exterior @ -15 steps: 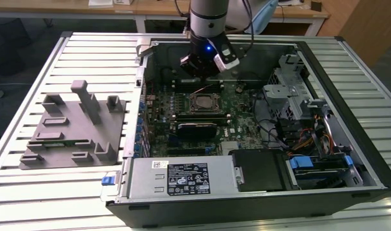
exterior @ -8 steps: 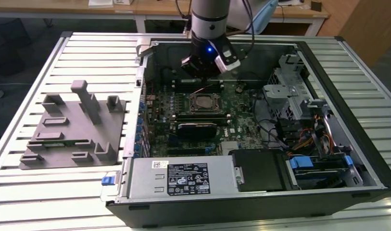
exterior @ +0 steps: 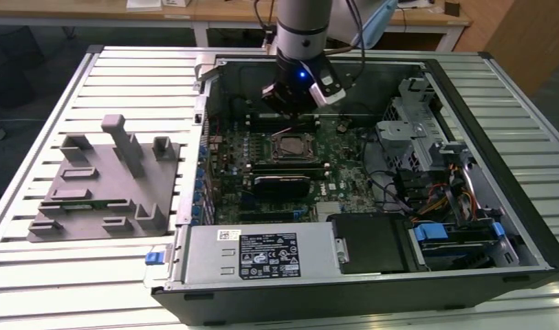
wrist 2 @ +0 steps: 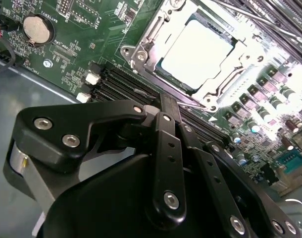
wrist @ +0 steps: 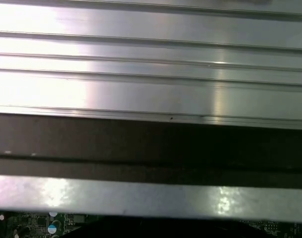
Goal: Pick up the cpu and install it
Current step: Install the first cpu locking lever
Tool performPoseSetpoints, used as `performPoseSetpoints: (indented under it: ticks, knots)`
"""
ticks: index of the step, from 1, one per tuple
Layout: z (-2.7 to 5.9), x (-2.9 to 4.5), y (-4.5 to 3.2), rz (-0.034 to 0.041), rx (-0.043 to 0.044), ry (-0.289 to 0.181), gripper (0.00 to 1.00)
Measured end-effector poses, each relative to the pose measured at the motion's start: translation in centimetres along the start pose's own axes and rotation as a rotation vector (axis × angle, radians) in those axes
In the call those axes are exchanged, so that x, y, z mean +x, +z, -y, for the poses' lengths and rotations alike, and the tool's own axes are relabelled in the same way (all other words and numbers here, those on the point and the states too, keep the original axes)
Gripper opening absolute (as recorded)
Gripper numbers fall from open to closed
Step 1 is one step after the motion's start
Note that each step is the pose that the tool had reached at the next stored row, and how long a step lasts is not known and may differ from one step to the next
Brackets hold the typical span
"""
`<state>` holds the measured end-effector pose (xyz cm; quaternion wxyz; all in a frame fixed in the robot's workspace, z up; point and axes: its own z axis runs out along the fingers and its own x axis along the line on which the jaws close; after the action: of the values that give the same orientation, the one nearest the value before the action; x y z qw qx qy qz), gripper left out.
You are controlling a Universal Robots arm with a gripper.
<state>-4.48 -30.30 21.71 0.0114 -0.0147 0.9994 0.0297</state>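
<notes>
Exterior view first: an open computer case (exterior: 371, 172) lies flat on a ribbed metal table (exterior: 40, 275), with the green motherboard (exterior: 260, 148) exposed inside. The arm reaches down into the case from twelve o'clock, and its gripper (exterior: 293, 96) hangs low over the far edge of the board, just beyond the socket (exterior: 291, 146). Whether its fingers are apart or together I cannot tell from where I stand; the black linkage blocks the tips.

Second wrist view looks past the gripper's black links (wrist 2: 166, 163) onto the board. The cpu (wrist 2: 196, 53), a pale silvery square, sits inside the metal frame of the socket, at about one o'clock from the links and apart from them. A round coin battery (wrist 2: 38, 29) lies on the board near ten o'clock.

Back in the exterior view, a grey slotted plastic block (exterior: 105, 182) rests on the table at nine o'clock from the case, well apart from the arm. A power supply (exterior: 260, 254) fills the case's near corner at six o'clock.

First wrist view shows the ribbed table surface (wrist: 151, 74) and the case's metal rim (wrist: 151, 196).
</notes>
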Motion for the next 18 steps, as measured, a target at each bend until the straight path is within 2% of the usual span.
performPoseSetpoints:
  ticks: [10, 18]
  knots:
    - [0.07, -0.77, 0.85, -0.0006, 0.0000, 0.000, 0.11]
    - [0.11, -1.05, 1.35, -0.0008, 0.0000, 0.000, 0.11]
